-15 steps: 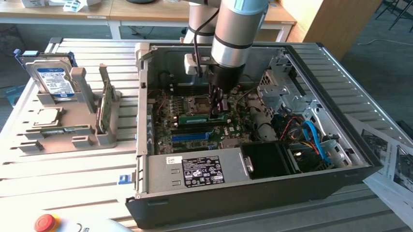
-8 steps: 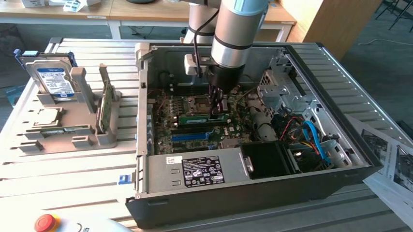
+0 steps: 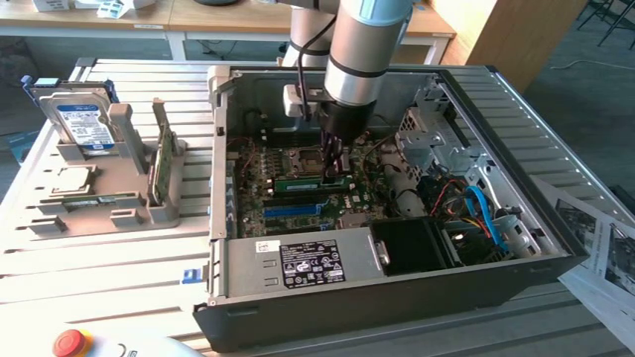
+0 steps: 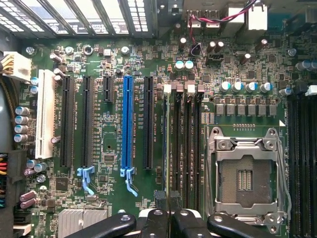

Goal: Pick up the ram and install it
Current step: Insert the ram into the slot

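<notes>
Since the gripper point(image 3: 334, 169) is clenched on the ram point(image 3: 309, 181), edge-down at the memory slots point(image 4: 185, 148) near the motherboard's point(image 4: 111, 144) middle, pickup looks done; full seating is unconfirmed.

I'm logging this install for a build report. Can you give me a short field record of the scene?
tool: tool shut on long thin green ram stick
ram position: down at green motherboard memory slots, inside open black computer case
seated: cannot tell
outside case: silver hard drive with blue-white label upright in grey rack
</notes>
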Motion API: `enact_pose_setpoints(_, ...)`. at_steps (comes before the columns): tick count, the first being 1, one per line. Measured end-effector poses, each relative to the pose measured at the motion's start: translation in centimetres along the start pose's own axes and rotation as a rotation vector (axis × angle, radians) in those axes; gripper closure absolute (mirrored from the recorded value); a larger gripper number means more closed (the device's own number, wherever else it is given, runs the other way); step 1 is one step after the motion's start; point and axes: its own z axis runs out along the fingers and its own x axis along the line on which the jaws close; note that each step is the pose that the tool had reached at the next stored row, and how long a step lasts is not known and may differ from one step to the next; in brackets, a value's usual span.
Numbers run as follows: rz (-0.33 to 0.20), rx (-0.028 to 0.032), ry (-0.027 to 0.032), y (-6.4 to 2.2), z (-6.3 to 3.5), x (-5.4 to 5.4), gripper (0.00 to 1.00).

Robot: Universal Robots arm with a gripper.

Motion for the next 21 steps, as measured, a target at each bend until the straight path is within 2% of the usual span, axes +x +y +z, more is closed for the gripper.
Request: enact_pose_setpoints(21, 0.000, 0.0014, 0.0000, -0.02, 0.44, -0.01, 0.88)
